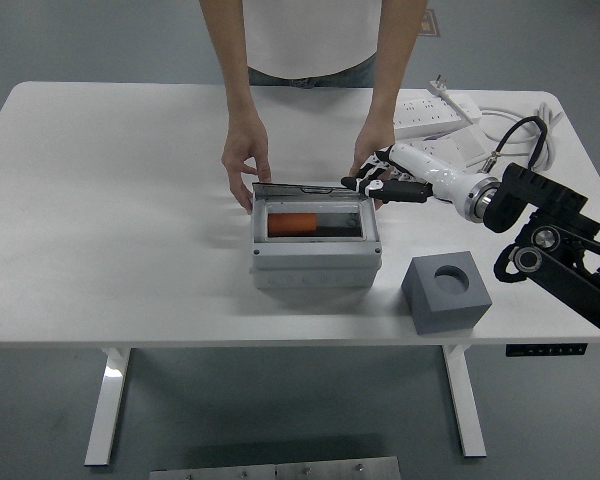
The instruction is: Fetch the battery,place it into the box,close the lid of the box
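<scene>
Battery (pixel 295 222) lies inside the box (pixel 316 262), which a person's hands (pixel 246 160) steady from the far side, while the right hand (pixel 378 184), fingers loosely curled and empty, touches the raised lid (pixel 305 187) to close it.

My right hand (pixel 380 185) sits crowded at frame centre: person's hands (pixel 245 160) flank the box (pixel 316 240), grey block (pixel 445 291) lower right, power strip (pixel 435 112) upper right. Left half of table (pixel 110 200) bare.
</scene>
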You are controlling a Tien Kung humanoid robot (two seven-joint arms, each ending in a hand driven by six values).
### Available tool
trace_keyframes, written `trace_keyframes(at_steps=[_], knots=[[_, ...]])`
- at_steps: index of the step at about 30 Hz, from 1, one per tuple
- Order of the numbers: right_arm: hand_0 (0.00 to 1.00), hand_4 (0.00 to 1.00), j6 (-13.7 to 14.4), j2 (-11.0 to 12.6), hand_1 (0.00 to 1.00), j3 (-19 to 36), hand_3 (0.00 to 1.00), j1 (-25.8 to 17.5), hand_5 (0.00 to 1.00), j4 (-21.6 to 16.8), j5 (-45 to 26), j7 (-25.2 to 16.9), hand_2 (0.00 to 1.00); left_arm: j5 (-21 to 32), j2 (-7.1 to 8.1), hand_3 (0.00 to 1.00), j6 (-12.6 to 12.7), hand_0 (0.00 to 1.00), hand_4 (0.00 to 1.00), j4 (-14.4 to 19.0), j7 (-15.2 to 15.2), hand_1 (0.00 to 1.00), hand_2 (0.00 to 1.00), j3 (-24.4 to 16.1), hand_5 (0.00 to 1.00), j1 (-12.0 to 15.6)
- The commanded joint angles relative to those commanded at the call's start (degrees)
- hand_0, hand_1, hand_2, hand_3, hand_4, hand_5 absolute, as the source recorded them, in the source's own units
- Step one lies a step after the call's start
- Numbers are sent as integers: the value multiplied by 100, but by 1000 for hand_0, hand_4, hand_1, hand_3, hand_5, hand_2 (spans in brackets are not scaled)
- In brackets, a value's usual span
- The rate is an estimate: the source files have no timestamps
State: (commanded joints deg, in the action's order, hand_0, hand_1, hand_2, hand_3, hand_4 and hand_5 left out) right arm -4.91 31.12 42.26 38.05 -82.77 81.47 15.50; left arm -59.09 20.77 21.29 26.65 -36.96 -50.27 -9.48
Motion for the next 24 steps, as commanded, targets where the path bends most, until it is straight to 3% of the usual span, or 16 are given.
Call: trace_keyframes(at_steps=[24], knots=[[316, 840, -120, 82, 328, -111, 641, 63, 892, -131, -218, 114, 547, -50, 12, 585, 34, 662, 515, 3, -2, 697, 571, -12, 2, 10]])
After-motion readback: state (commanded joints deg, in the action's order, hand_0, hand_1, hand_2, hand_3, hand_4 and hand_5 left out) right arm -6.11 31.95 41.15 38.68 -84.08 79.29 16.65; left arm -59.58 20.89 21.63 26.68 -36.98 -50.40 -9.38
